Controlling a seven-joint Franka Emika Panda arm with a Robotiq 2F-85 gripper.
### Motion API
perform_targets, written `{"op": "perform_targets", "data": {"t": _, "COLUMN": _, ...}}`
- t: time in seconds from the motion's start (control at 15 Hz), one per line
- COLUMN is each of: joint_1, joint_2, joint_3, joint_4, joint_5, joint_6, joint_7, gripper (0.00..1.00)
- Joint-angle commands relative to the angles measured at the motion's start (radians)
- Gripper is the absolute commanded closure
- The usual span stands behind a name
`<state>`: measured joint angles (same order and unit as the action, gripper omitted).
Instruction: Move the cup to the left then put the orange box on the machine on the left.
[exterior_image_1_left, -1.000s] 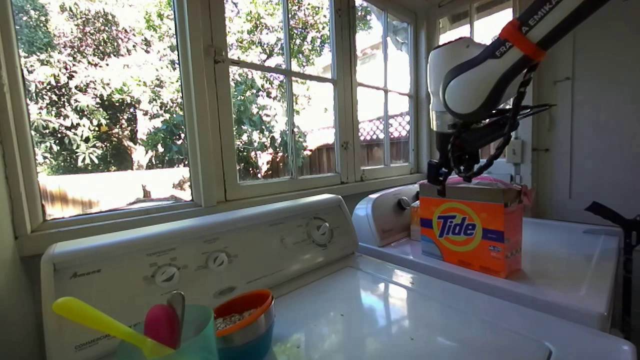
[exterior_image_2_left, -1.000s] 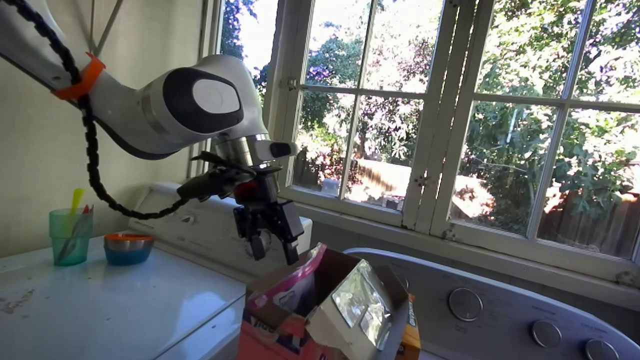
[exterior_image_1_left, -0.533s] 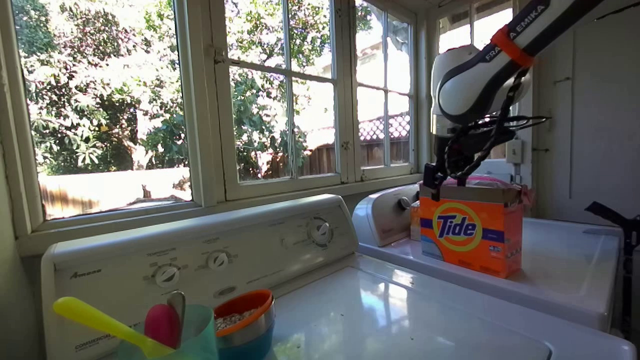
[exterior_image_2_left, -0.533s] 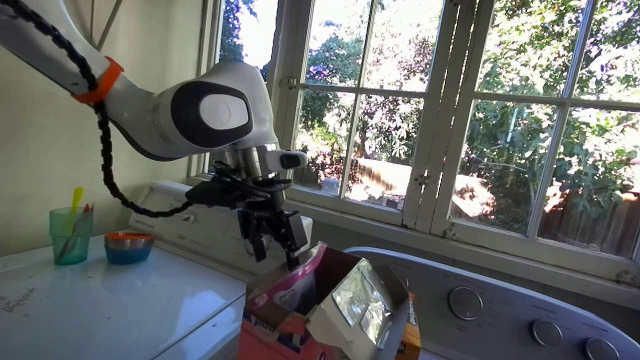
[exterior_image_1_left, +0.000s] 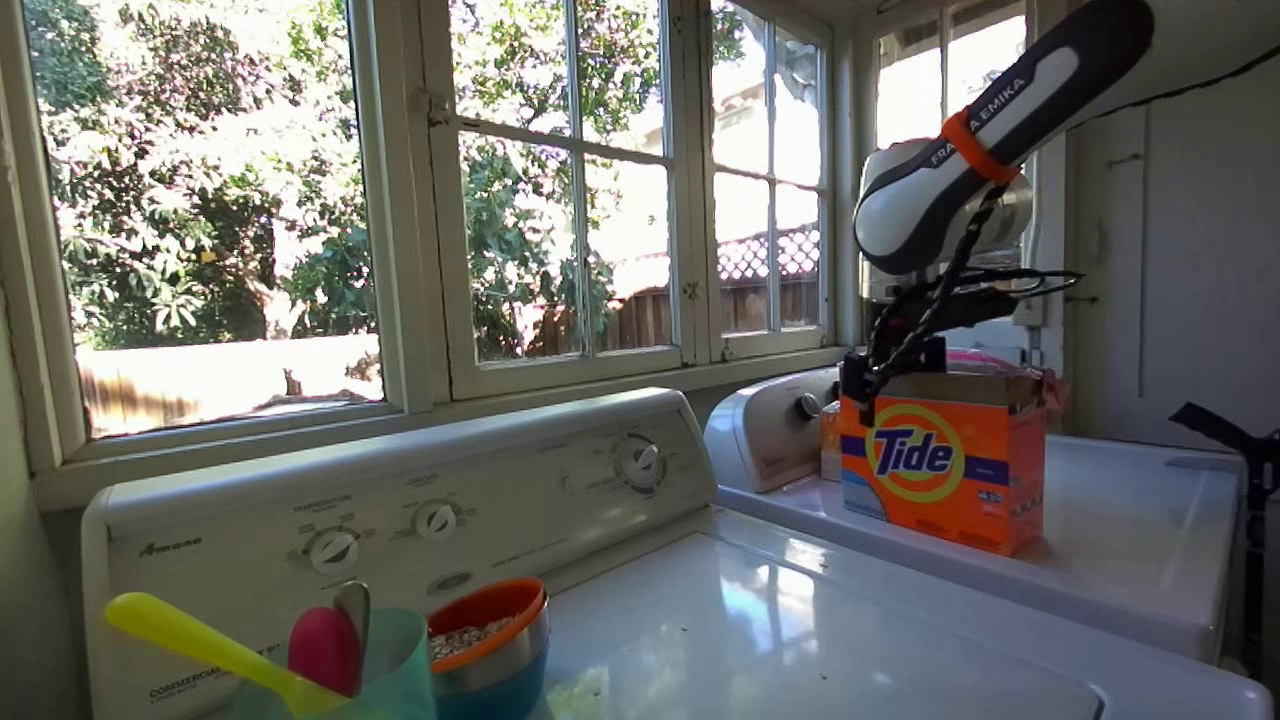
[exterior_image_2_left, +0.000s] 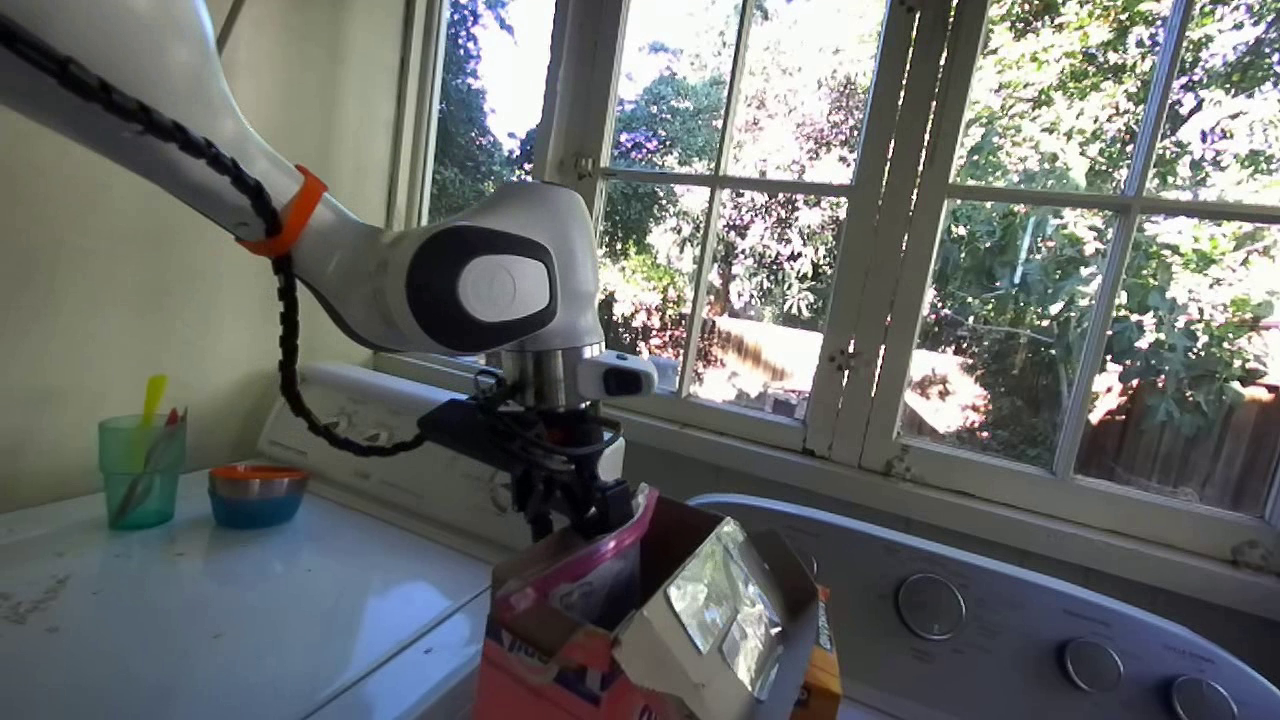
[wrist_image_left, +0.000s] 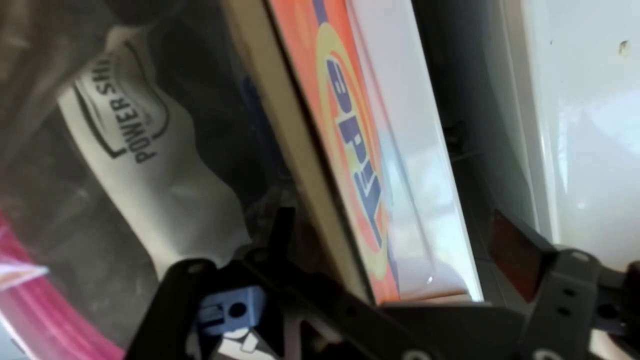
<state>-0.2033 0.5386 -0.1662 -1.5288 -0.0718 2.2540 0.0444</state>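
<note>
Two machines lie below the gripper (wrist_image_left: 400, 235): the supporting machine (exterior_image_1_left: 1130, 500) beneath it, the neighbouring machine (exterior_image_1_left: 780, 620) just beside. Under the gripper, the orange box (exterior_image_1_left: 930, 480) stands on the former, its logo wall ungripped between parted fingers, one inside, one outside. That cardboard should be stiff but may bow; weight probably depends on the pink-edged bag (exterior_image_2_left: 605, 585) within. Pinching the bare rim, clear of likely slippery plastic, seems best. Well apart from the gripper, the green cup (exterior_image_2_left: 142, 470) stands on the neighbouring machine.

Overexposed windows (exterior_image_1_left: 625, 230), dim indoors, glare on machine (exterior_image_1_left: 740, 620)
</note>
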Motion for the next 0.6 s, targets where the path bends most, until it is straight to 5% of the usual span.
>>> {"op": "perform_targets", "data": {"t": 0.0, "joint_1": -0.018, "joint_2": 0.042, "joint_3": 0.011, "joint_4": 0.088, "joint_5": 0.042, "joint_6": -0.108, "joint_7": -0.005, "gripper": 0.34}}
{"op": "perform_targets", "data": {"t": 0.53, "joint_1": -0.027, "joint_2": 0.037, "joint_3": 0.008, "joint_4": 0.127, "joint_5": 0.053, "joint_6": -0.174, "joint_7": 0.006, "gripper": 0.96}}
